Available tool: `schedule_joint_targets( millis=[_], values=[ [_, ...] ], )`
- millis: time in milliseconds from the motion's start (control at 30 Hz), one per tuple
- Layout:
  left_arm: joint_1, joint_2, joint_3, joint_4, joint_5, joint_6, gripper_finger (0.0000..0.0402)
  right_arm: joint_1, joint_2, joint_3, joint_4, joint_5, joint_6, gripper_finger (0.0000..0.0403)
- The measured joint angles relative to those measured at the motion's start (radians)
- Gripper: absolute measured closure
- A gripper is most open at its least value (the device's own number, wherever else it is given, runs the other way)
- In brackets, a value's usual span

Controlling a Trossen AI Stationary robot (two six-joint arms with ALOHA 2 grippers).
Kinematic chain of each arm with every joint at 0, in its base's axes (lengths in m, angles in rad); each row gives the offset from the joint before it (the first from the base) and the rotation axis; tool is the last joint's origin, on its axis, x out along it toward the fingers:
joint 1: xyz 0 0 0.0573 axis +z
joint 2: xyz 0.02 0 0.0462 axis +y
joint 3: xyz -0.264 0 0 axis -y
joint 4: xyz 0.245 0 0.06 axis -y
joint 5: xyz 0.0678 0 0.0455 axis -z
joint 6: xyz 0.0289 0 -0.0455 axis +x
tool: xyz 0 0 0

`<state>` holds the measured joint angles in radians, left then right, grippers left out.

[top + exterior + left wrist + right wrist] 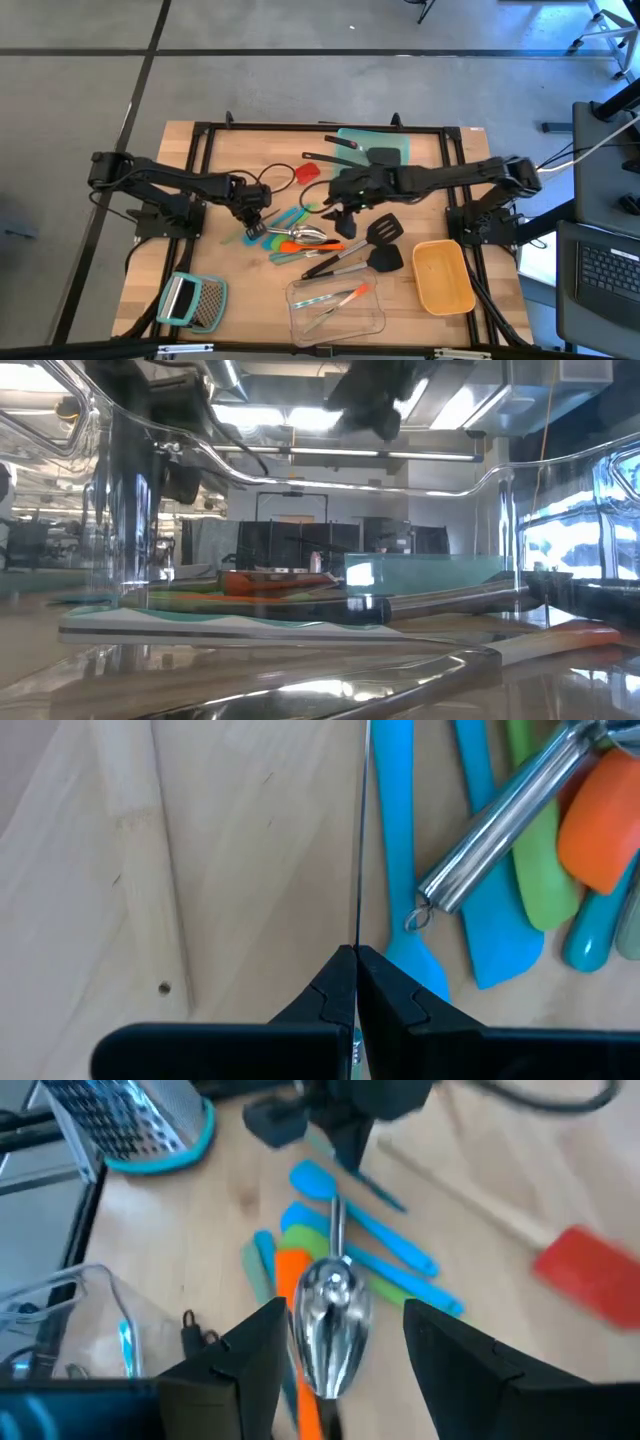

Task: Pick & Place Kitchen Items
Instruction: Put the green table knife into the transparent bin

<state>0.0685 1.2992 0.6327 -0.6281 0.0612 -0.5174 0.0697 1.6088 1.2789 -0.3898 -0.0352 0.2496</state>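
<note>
Silver spoon (330, 1315) lies mid-bench atop the colored tools, directly between the right claw's (340, 1345) spread fingers, handle pointing away toward the left claw (355, 982), pressed together nearby.

I'm seeing my left gripper (254, 228) hanging low near the table's middle, its fingers (335, 990) pressing together. My right gripper (340, 218) is reaching in from the opposite side, fingers (250, 1355) spreading wide apart.
</note>
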Motion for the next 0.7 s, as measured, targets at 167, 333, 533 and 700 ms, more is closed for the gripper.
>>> schedule_joint_targets(
  millis=[167, 333, 533, 700],
  values=[
    [0.000, 0.039, 0.000, 0.002, 0.000, 0.023, 0.0400, 0.002, 0.058, -0.001, 0.003, -0.075, 0.051, 0.0200],
    [0.000, 0.069, 0.000, 0.019, 0.005, 0.032, 0.0400, 0.002, 0.062, -0.001, 0.027, -0.159, 0.044, 0.0200],
    [0.000, 0.087, 0.004, 0.032, 0.005, 0.042, 0.0399, 0.011, 0.043, -0.001, 0.087, -0.161, 0.042, 0.0200],
    [-0.001, 0.088, 0.004, 0.030, 0.009, 0.042, 0.0399, 0.021, 0.043, -0.001, 0.117, -0.161, 0.044, 0.0200]
  ],
)
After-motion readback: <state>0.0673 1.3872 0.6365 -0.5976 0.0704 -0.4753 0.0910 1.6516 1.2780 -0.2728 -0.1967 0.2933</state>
